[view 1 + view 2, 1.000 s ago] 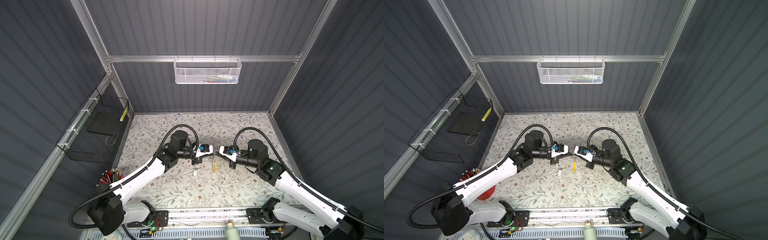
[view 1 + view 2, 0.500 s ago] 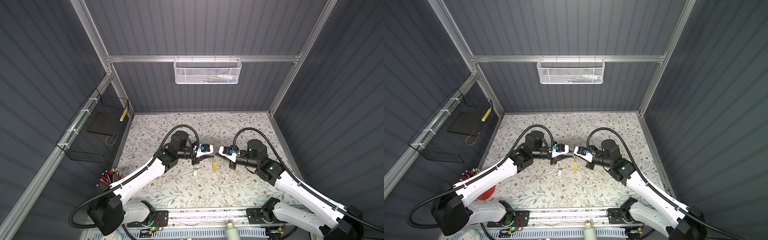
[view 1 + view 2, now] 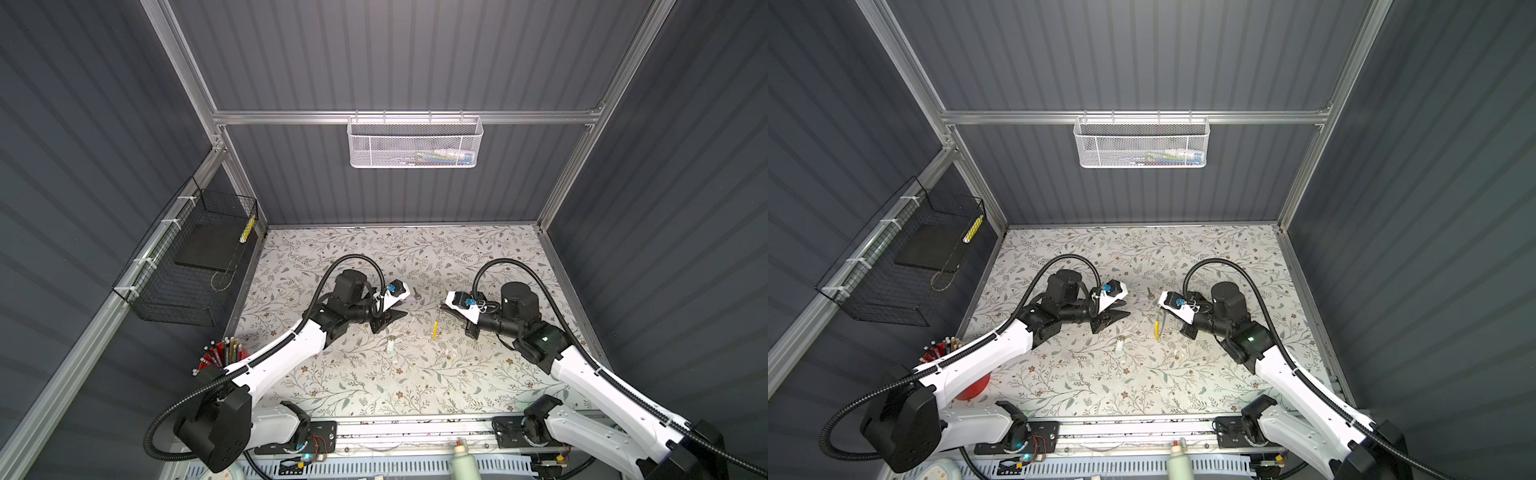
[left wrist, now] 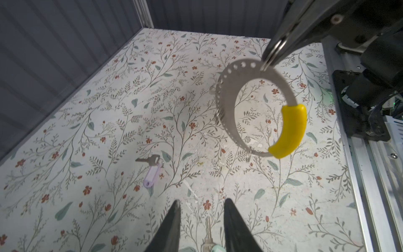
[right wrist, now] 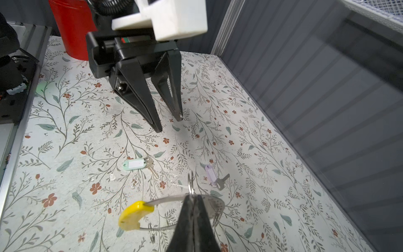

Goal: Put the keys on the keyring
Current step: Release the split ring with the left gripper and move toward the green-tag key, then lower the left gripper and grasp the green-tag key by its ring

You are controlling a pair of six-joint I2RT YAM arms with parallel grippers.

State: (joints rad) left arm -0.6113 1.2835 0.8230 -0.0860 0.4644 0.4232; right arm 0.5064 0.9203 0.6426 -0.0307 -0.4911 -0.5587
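In both top views, the left gripper (image 3: 390, 321) stood over the flowered bench (image 3: 415, 386) with its jaws partly apart and empty. It faced the right gripper (image 3: 441, 308), which was clamped on the keyring (image 3: 434, 330), seen edge-on with its yellow segment toward the front. The keys lay loose on the bench: the lilac-tagged key (image 3: 414, 295) farther back between the two grippers, the mint-tagged key (image 3: 390, 345) nearer the front, just beside the left gripper. From the left wrist, the keyring (image 4: 224, 104) showed as a grey metal band punched with holes, small split rings hanging from it. The right gripper (image 4: 270, 56) pinched the band a short way round from the yellow segment. The mint-tagged key (image 4: 209, 242) lay partly in view between the left gripper's spread fingers (image 4: 174, 227), and the lilac-tagged key (image 4: 150, 170) lay well apart from the loop. From the right wrist, the right gripper (image 5: 193, 197) pressed tight on the band, a split ring poking out between its jaws. Both keys lay on the bench between it and the gaping left gripper (image 5: 169, 124), with a red cup (image 5: 69, 28) behind.
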